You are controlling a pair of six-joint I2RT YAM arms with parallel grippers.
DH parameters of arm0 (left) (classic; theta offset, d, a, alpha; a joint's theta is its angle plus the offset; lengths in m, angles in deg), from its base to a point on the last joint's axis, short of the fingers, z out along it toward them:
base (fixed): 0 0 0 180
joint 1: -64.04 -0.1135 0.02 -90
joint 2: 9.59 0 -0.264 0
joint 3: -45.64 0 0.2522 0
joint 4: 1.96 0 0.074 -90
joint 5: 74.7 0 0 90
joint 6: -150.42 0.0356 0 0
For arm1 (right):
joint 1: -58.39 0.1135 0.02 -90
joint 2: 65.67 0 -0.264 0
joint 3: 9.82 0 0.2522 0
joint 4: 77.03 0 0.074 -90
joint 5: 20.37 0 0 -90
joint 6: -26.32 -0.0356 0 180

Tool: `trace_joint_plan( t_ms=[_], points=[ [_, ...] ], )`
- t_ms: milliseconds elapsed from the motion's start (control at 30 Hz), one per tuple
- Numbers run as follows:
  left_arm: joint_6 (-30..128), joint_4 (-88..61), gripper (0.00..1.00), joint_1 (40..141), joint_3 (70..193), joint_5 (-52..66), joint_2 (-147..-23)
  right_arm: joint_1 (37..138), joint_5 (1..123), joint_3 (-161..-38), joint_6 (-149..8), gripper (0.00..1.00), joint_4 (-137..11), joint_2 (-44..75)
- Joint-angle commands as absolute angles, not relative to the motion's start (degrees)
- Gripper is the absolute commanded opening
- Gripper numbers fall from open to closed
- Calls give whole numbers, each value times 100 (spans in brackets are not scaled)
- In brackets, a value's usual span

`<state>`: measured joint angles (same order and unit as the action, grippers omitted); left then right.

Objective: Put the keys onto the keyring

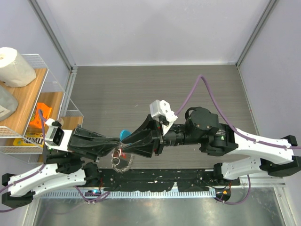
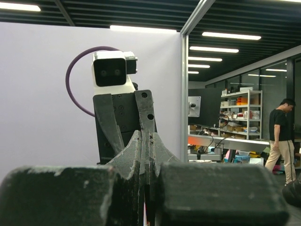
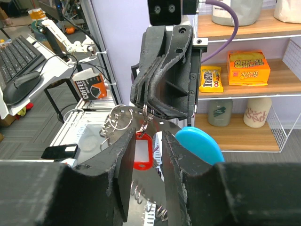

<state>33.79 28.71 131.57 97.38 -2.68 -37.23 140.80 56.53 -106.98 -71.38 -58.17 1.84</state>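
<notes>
Left gripper is clenched on the top of the keyring, so the whole bundle dangles by the worktop's near edge, left of middle, with the blue tag off to one side. Right gripper sits parted around the red key, gripping nothing. The key's tiny, light and probably slick, and the chain's floppy, so I'd pinch the stiff plastic head. The wire rack off the left edge holds a paper roll and snack boxes.
</notes>
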Motion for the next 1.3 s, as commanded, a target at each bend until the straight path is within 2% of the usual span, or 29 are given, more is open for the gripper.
trace_joint_plan(
  t_ms=[0,633,767,833,867,900,1133,1167,1267],
  points=[
    [3388,3306,0,13154,9728,-140,-3701,14118,5741,-10971,-7063,35,-5940,262],
    [3388,3315,0,13172,9684,-149,-3649,14136,5724,-11209,-7062,31,-5949,464],
    [3396,3324,0,13154,9684,-140,-3649,14154,5732,-11244,-7062,26,-5940,509],
    [3396,3324,0,13154,9675,-123,-3649,14154,5724,-11296,-7036,18,-5923,535],
    [3396,3324,0,13163,9667,-123,-3640,14162,5732,-11314,-7045,8,-5897,561],
    [3388,3324,0,13172,9667,-114,-3640,14180,5741,-11340,-7036,6,-5888,570],
    [3361,2877,0,13163,9789,-123,-3579,14197,5864,-11376,-6939,6,-5660,456],
    [3353,2719,2,13154,9824,-123,-3544,14197,5873,-11419,-6904,6,-5502,447],
    [3344,2350,15,13163,9930,-184,-3473,14197,5891,-11595,-6852,6,-4984,403]
  ],
)
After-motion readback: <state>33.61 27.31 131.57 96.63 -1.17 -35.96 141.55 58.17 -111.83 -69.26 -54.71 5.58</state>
